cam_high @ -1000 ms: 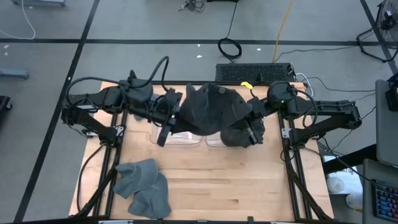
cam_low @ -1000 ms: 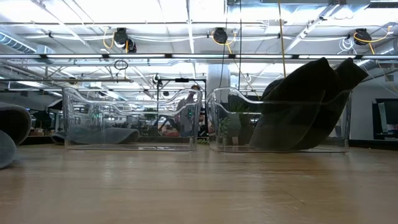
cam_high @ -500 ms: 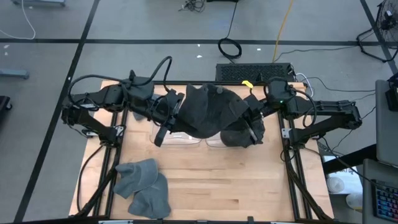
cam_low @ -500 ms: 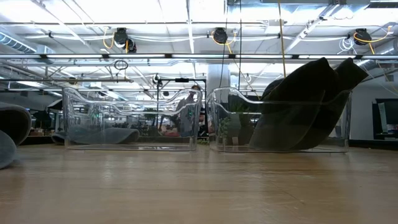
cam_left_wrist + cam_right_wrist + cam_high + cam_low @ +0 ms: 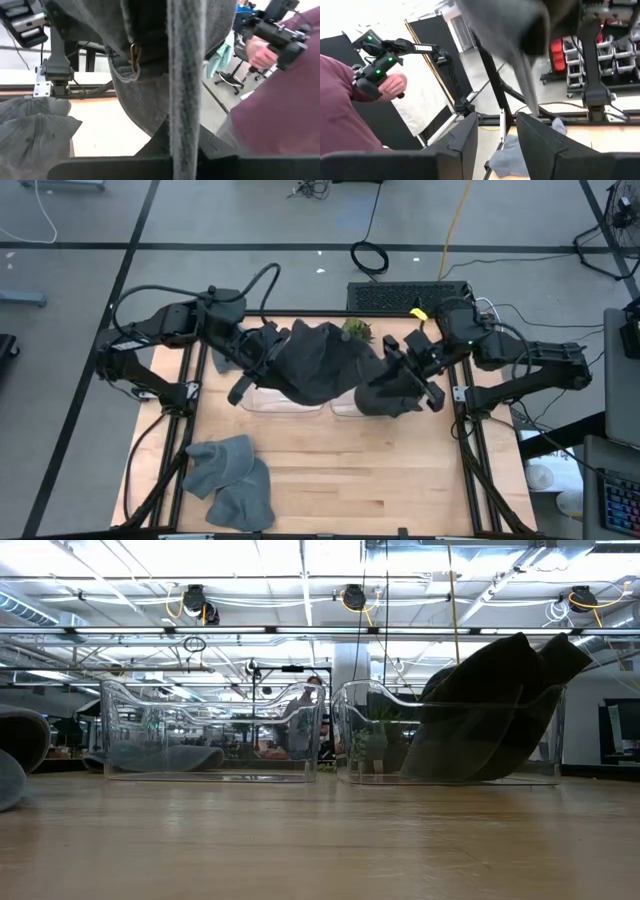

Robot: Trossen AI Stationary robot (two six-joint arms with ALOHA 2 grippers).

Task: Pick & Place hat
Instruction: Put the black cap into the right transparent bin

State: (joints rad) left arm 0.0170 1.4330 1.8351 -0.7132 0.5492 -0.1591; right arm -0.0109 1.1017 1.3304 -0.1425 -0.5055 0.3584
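Hanging from the left tool only, dark hat [image 5: 318, 363] (right tool open and empty).

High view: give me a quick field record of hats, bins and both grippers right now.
held hat: dark hat held by the left gripper only, above the bins
left gripper: at the hat's left edge, shut on it
right gripper: at the hat's right side; open and empty
left clear bin: empty
right clear bin: holds dark hats
loose hats: grey hats on the table's front left
table: wooden table
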